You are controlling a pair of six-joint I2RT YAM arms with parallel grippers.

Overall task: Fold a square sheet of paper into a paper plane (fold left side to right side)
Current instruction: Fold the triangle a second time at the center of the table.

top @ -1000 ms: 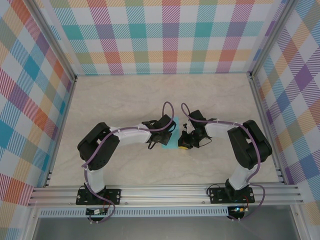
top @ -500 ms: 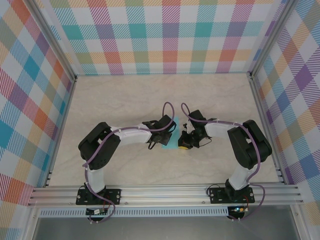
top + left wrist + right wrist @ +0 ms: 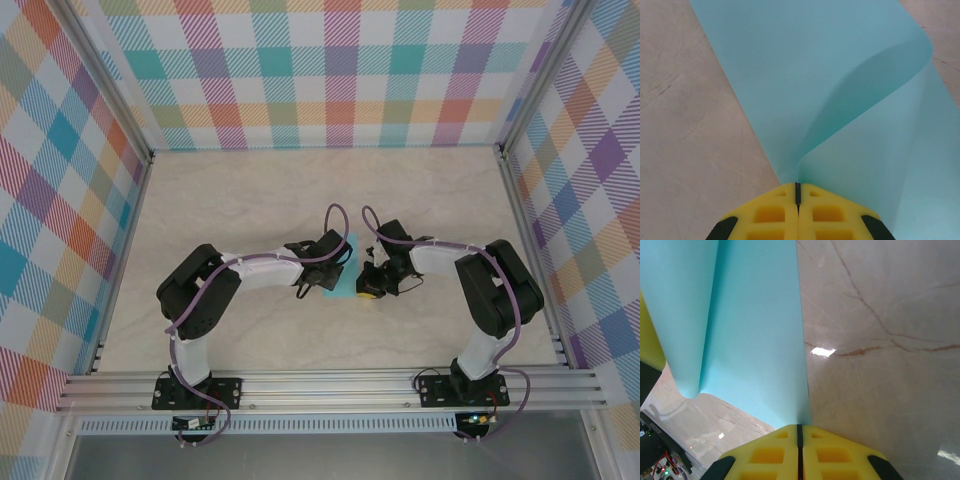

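Observation:
The square sheet of paper (image 3: 343,284) is turquoise and lies mid-table between my two arms. In the left wrist view the sheet (image 3: 790,75) rests on the table, and its near edge rises and curls over to the right. My left gripper (image 3: 798,186) is shut on that raised edge; from above it (image 3: 335,268) sits over the paper's left side. In the right wrist view the paper (image 3: 755,340) runs away from my right gripper (image 3: 800,427), which is shut on its near edge. From above, the right gripper (image 3: 368,290) is at the paper's right side. The paper plane is not made yet.
The marbled beige table (image 3: 250,200) stretches free to the back and both sides. Plaid walls (image 3: 340,70) enclose it, with aluminium rails (image 3: 330,390) along the near edge. The left gripper's yellow finger (image 3: 647,340) shows at the far left of the right wrist view.

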